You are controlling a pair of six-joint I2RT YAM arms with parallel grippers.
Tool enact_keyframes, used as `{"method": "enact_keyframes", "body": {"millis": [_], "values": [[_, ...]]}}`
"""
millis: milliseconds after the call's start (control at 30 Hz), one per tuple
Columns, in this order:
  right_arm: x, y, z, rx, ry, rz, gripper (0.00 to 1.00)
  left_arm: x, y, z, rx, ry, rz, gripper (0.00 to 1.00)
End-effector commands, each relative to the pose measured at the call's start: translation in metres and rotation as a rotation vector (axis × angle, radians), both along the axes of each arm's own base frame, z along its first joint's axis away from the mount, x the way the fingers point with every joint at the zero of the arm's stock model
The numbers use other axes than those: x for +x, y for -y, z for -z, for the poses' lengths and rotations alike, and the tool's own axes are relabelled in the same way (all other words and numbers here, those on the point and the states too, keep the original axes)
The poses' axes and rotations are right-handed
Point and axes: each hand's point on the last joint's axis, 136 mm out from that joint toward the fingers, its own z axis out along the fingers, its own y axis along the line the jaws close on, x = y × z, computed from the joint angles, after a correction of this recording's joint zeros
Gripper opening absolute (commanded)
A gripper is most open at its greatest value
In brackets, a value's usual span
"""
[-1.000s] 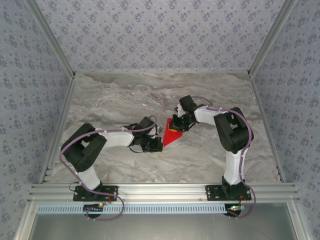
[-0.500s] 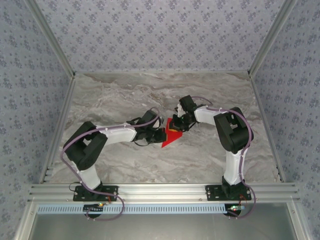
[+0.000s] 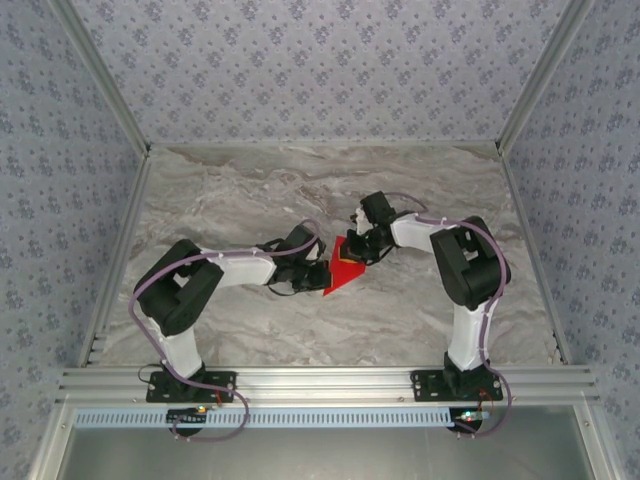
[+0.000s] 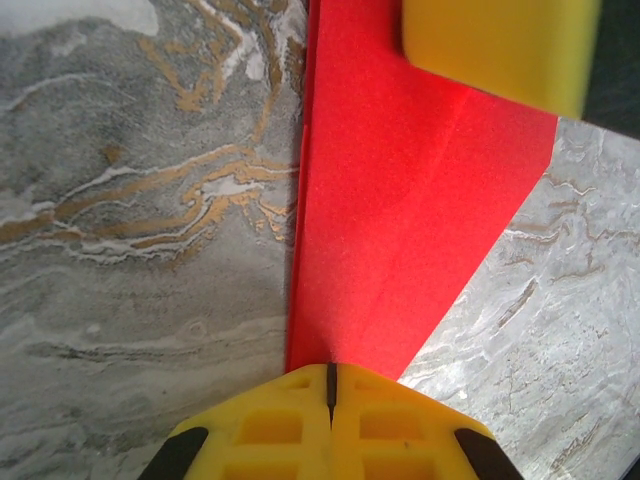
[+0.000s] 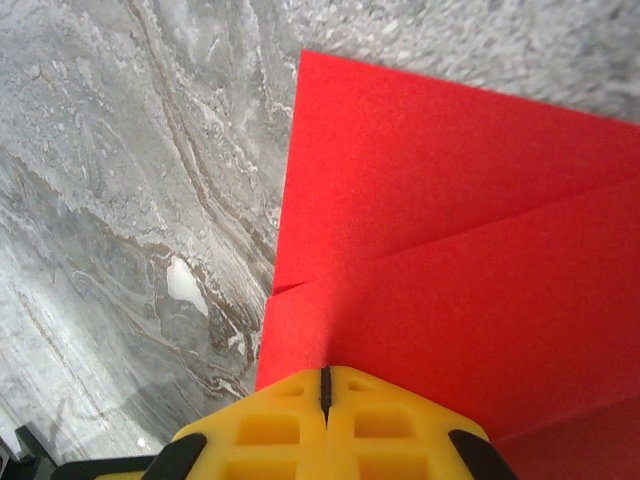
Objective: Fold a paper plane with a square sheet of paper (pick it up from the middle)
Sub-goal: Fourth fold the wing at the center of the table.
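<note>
Folded square sheet of paper lies mid-table. Left gripper, jaws closed together, rests tips on its left edge. Right gripper, likewise closed, rests on its far-right edge.

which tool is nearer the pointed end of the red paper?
Left. The left tool, shut, rests at the narrow point of the red paper. The right tool, also shut, rests on the wider end across from it.

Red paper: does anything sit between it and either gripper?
Nothing visible does. The shut left gripper and shut right gripper both have their tips right at the folded red paper, which lies on the marble table.
</note>
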Motion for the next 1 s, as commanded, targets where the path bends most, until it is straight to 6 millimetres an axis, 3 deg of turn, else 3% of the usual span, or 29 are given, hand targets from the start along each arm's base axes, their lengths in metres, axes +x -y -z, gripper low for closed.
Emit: {"method": "enact_keyframes", "body": {"millis": [0,133,567,833,967], "values": [[0.004,-0.004,-0.026,0.047,0.110,-0.052,0.00,-0.023,-0.024,0.032,0.105,-0.100,-0.011,0.00],[-0.009,-0.012,-0.031,0.095,0.110,-0.082,0.00,-0.023,-0.026,0.033,0.114,-0.102,-0.017,0.00],[-0.046,-0.026,-0.002,0.079,0.026,-0.149,0.00,-0.023,-0.026,0.033,0.116,-0.103,-0.017,0.00],[-0.056,-0.018,0.018,0.045,-0.023,-0.151,0.00,-0.024,-0.029,0.034,0.123,-0.112,-0.036,0.00],[-0.048,-0.008,0.024,0.022,-0.017,-0.127,0.00,-0.027,-0.032,0.036,0.137,-0.127,-0.039,0.00]]}}
